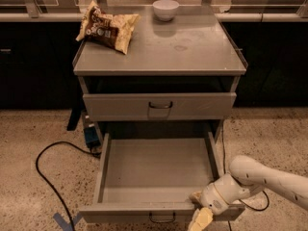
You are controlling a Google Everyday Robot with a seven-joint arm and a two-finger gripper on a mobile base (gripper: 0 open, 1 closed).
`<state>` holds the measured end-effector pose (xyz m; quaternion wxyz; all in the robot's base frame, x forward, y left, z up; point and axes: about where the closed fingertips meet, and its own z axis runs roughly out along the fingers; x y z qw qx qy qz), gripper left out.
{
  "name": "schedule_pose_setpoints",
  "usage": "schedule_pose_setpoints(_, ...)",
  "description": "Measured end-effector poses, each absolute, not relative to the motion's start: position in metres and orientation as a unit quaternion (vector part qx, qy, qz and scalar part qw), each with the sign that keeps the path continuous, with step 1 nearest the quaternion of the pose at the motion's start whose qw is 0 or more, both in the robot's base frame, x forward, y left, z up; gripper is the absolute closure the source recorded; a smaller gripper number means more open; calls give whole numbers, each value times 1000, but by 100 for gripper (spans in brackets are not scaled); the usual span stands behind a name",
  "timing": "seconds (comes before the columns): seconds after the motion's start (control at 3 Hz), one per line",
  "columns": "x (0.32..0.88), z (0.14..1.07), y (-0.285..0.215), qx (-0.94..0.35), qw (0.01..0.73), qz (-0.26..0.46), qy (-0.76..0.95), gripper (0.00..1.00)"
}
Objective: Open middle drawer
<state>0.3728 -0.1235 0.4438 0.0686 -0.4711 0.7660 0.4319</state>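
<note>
Middle drawer (154,170) stood pulled well out from the desk (192,47) front, below the closed upper drawer (120,107) | hand (198,209) sat at that drawer's front panel, out before the desk | hand's grip: could not tell

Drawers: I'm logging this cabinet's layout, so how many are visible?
2. The upper drawer sits just under the cabinet top; the middle drawer below it is pulled out. The gripper is at its front right corner. Lower drawers may be hidden below frame.

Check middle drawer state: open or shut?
Open: middle drawer is pulled far out, its bare tray showing. Pincer sits at its front panel's right end.
</note>
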Motion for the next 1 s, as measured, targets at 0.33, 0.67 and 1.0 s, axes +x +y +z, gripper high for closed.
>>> schedule_pose_setpoints(0.33, 357, 445, -125, -476, 58, 449, 754, 0)
schedule_pose_setpoints(0.67, 362, 446, -125, -477, 58, 449, 753, 0)
schedule_pose_setpoints(1.0, 362, 446, -125, -477, 58, 449, 753, 0)
